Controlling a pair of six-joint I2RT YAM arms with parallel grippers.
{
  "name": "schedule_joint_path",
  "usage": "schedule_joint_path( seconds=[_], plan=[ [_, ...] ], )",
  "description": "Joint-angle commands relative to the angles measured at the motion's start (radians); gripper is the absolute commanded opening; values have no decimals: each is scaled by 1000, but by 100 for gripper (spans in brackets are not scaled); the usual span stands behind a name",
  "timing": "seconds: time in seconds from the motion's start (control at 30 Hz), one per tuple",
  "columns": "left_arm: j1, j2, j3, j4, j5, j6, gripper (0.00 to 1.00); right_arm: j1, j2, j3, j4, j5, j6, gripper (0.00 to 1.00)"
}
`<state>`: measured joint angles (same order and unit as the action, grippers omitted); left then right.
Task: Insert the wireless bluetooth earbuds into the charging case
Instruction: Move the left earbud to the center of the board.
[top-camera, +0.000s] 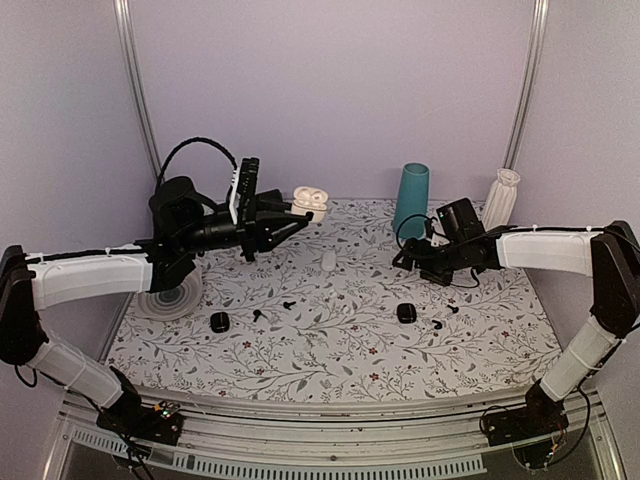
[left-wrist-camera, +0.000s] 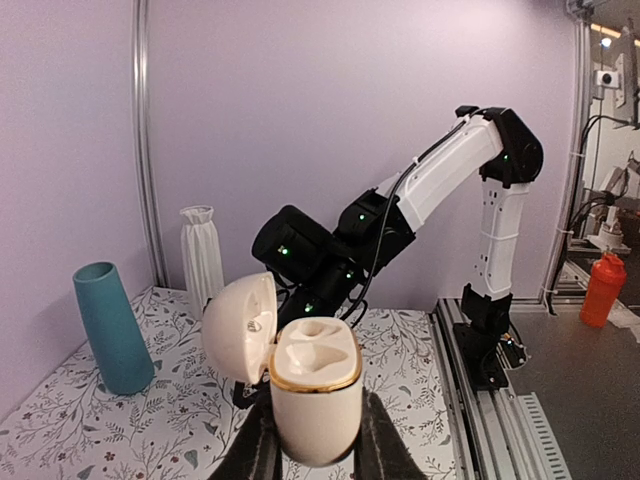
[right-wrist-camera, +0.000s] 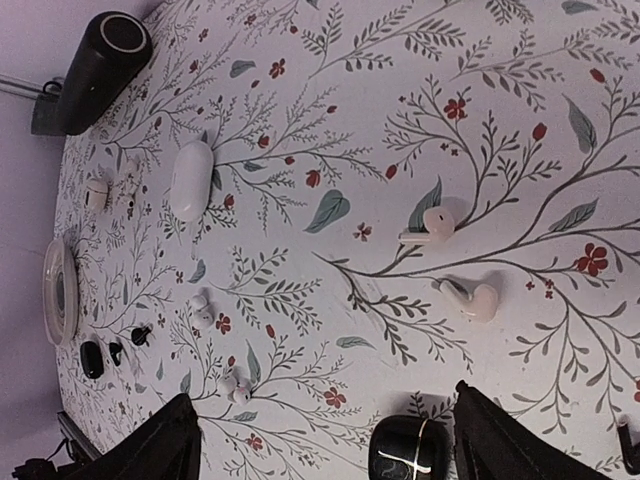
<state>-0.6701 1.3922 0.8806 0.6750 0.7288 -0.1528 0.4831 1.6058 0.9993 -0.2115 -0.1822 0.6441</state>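
My left gripper (top-camera: 296, 212) is shut on a white charging case (top-camera: 310, 203) and holds it in the air over the back of the table. The case (left-wrist-camera: 315, 390) stands upright between my fingers, its lid (left-wrist-camera: 240, 325) swung open and both sockets empty. My right gripper (right-wrist-camera: 330, 450) is open and empty above the floral mat, left of two pale stemmed earbuds (right-wrist-camera: 430, 225) (right-wrist-camera: 475, 298). Two smaller white earbuds (right-wrist-camera: 203, 305) (right-wrist-camera: 236, 388) lie further off. Black earbuds (top-camera: 290, 302) (top-camera: 437, 323) lie on the mat.
A black case (top-camera: 406, 312) sits under my right gripper (top-camera: 408, 260) and shows between the fingers (right-wrist-camera: 410, 450). Another black case (top-camera: 219, 321), a closed white case (top-camera: 329, 261), a round disc (top-camera: 170, 295), a teal vase (top-camera: 411, 200) and a white vase (top-camera: 501, 198) are on the table.
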Motion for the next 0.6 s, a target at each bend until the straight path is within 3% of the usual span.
schedule_joint_path(
  seconds=[0.0,0.57],
  plan=[
    [14,-12,-12,4,6,10,0,-11,61,-31,72,-11,86,86],
    [17,-21,-20,-9,0,7,0,-29,167,-76,204,-70,173,79]
  ],
)
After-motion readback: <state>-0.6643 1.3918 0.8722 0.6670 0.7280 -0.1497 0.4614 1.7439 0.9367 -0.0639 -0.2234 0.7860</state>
